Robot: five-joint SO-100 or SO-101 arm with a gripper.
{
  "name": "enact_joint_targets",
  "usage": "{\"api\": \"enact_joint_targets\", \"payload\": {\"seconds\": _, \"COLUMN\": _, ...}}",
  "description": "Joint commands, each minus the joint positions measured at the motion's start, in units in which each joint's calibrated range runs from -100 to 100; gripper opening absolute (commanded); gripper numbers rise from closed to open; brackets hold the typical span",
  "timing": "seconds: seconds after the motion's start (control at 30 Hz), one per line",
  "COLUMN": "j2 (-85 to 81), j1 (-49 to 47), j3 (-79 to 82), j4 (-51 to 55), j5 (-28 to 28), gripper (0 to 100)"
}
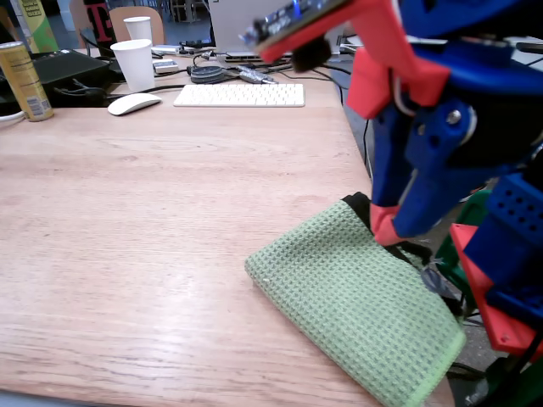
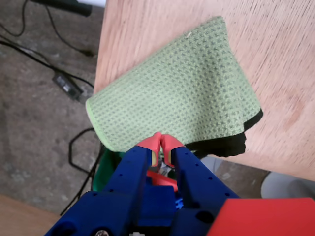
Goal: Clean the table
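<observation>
the desk [image 1: 127, 220], a light-brown wooden top with visible grain, filled most of the fixed view from the lower left up to the far clutter; in the wrist view it occupied the upper right of the frame, with its edge running down the left side above grey floor and black cables.

the blue and red arm [image 1: 458, 127] took up the right side of the fixed view.

a green waffle-weave cloth [image 1: 356, 305] lay folded at the lower right of the fixed view, at the desk's near corner. in the wrist view the cloth [image 2: 172, 93] sat at frame centre, one end overhanging the desk edge, with a dark layer showing beneath its right side.

the claw [image 2: 161, 143] entered the wrist view from the bottom centre. its red fingertips were pressed together with no gap and nothing between them, at the cloth's lower edge; contact with the cloth could not be determined.

at the top of the fixed view stood a white keyboard [image 1: 239, 94], a white paper cup [image 1: 134, 64], a yellow can [image 1: 23, 80] at far left, and a white mouse [image 1: 133, 103].
</observation>
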Motion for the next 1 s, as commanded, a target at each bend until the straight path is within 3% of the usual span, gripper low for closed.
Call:
{"api": "enact_joint_targets", "payload": {"seconds": 0.0, "j2": 0.0, "j1": 1.0, "j3": -1.5, "j4": 0.3, "j5": 1.4, "gripper": 4}}
{"api": "enact_joint_targets", "payload": {"seconds": 0.07, "j2": 0.0, "j1": 3.0, "j3": -1.4, "j4": 0.4, "j5": 1.4, "gripper": 16}}
{"api": "enact_joint_targets", "payload": {"seconds": 0.17, "j2": -0.8, "j1": 16.1, "j3": -1.6, "j4": 0.3, "j5": 2.9, "gripper": 36}}
{"api": "enact_joint_targets", "payload": {"seconds": 0.2, "j2": -0.8, "j1": 25.6, "j3": -1.6, "j4": 0.3, "j5": 6.2, "gripper": 45}}
{"api": "enact_joint_targets", "payload": {"seconds": 0.23, "j2": -0.8, "j1": 30.1, "j3": -1.6, "j4": 0.1, "j5": 6.7, "gripper": 47}}
{"api": "enact_joint_targets", "payload": {"seconds": 0.4, "j2": -0.1, "j1": 32.7, "j3": -1.3, "j4": 0.4, "j5": 9.6, "gripper": 48}}
{"api": "enact_joint_targets", "payload": {"seconds": 0.77, "j2": 12.2, "j1": 31.6, "j3": 1.4, "j4": -1.2, "j5": 10.1, "gripper": 48}}
{"api": "enact_joint_targets", "payload": {"seconds": 0.97, "j2": 12.4, "j1": 38.6, "j3": 2.1, "j4": -10.0, "j5": 10.1, "gripper": 48}}
